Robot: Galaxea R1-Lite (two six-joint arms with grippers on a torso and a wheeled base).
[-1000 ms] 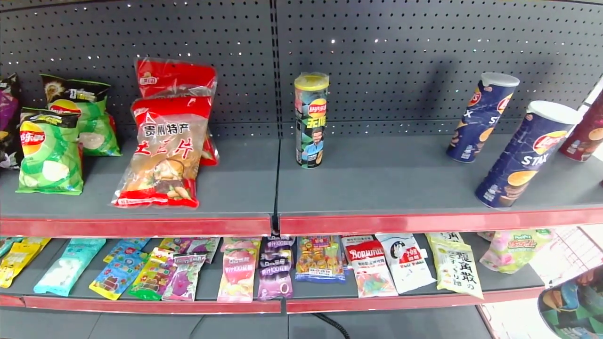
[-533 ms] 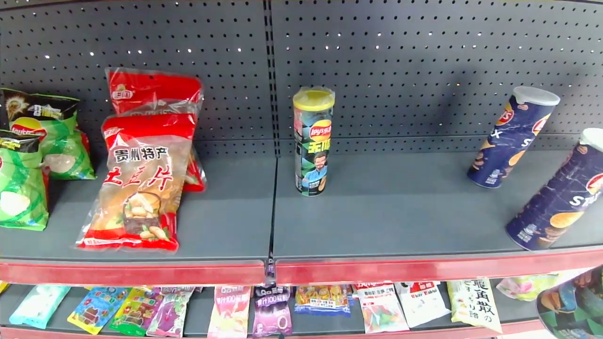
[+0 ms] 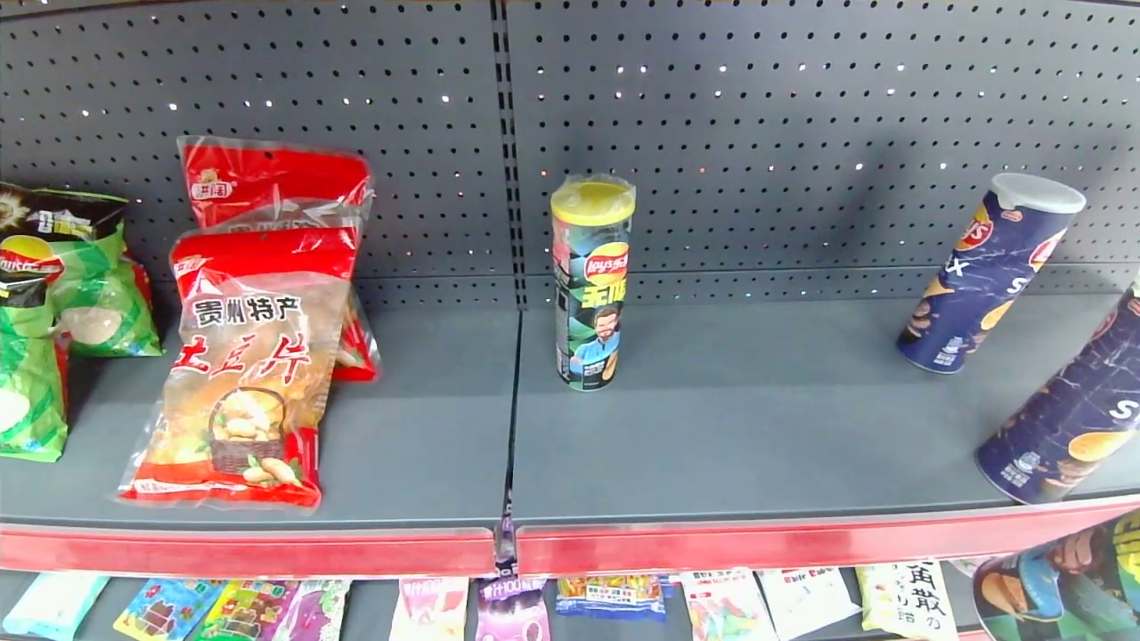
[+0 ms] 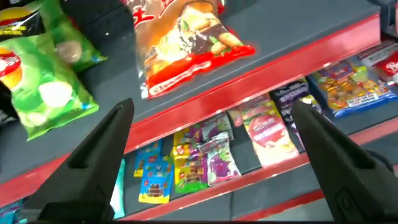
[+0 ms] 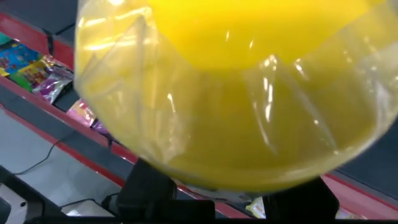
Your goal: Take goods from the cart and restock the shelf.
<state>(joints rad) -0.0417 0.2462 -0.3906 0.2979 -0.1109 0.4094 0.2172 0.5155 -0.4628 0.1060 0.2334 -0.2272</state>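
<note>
Compared with the earlier frames the whole head view has slid downward, which is camera motion and not motion of the goods. The upper shelf [image 3: 712, 445] now sits lower in frame, and more of the held can [image 3: 1064, 588] shows at lower right. Grey pegboard [image 3: 757, 133] backs the shelf. At left lie two red snack bags [image 3: 240, 374], one overlapping the other, with green chip bags [image 3: 40, 356] at the far left edge. Two blue cans [image 3: 989, 271] stand at right and appear tilted. An upright green can [image 3: 590, 285] stands at centre, with bare shelf between it and the blue pair. Small sachets [image 3: 614, 596] line the lower shelf along the bottom edge. Right pincer [image 5: 227, 196]: clamped on the held can, whose yellow film-wrapped lid [image 5: 236, 81] faces the wrist camera. Left pincer [image 4: 211, 149]: fingers apart, empty, in front of the red shelf lip [image 4: 249, 81]. Likely hazards: the can's base may catch the red lip on entry, or brush the nearest blue can and topple it. A tilted release could let it roll off.
</note>
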